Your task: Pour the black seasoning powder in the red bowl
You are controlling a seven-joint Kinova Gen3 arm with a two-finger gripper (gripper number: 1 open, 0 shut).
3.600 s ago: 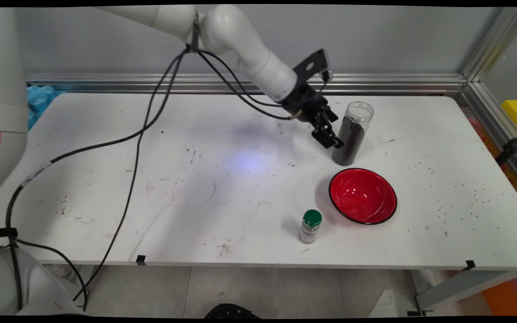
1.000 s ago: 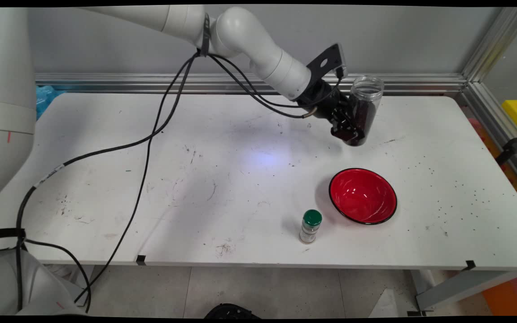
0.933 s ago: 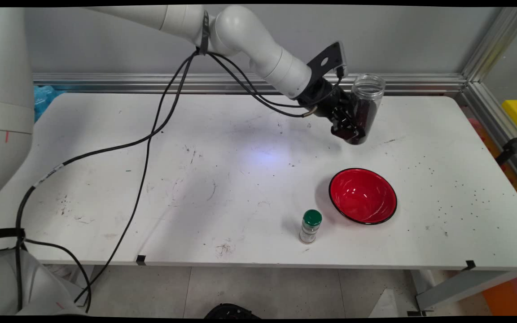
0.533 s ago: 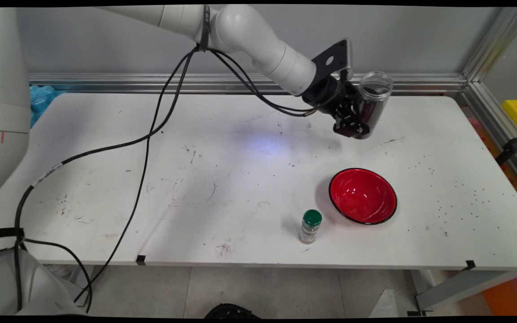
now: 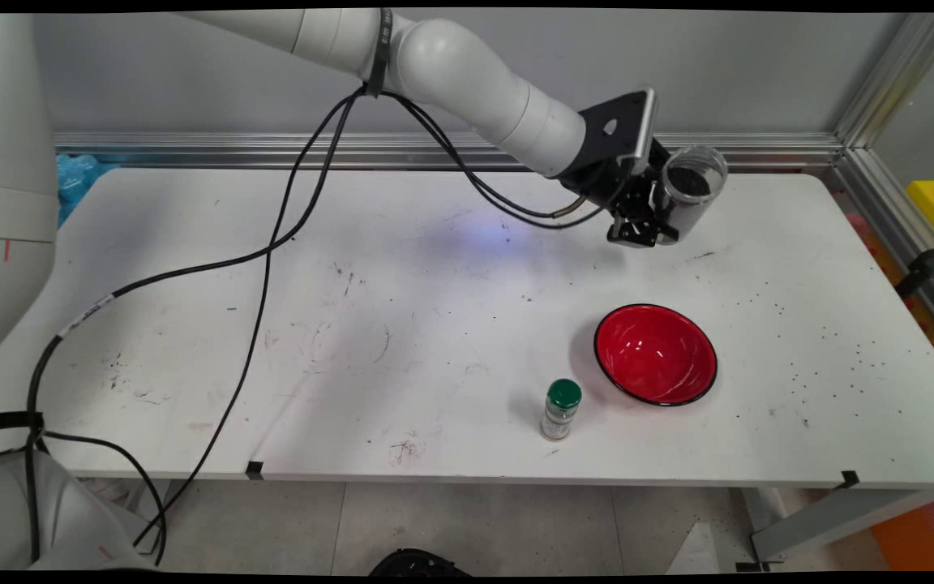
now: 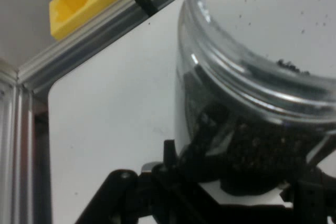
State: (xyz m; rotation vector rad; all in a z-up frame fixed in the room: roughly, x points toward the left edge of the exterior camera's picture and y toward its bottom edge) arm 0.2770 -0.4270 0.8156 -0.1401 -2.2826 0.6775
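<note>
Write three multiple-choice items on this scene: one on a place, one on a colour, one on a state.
1. Where is the green-capped spice bottle?
A. Inside the bowl
B. Left of the red bowl, near the front edge
C. Against the back rail

2. The bowl's inside is:
A. Red
B. Yellow
C. White

3. The clear jar of dark grains is:
A. Standing on the table
B. Lying in the bowl
C. Held off the table, tilted, by the gripper

B: it stands apart beside the bowl. A: red with black rim. C: fingers clamp it.

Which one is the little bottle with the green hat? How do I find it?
Look at the white table and find the big red bowl. Just left of it, nearer the front edge, stands the small bottle. It alone has a green cap; the clear jar is up in the gripper.
</note>
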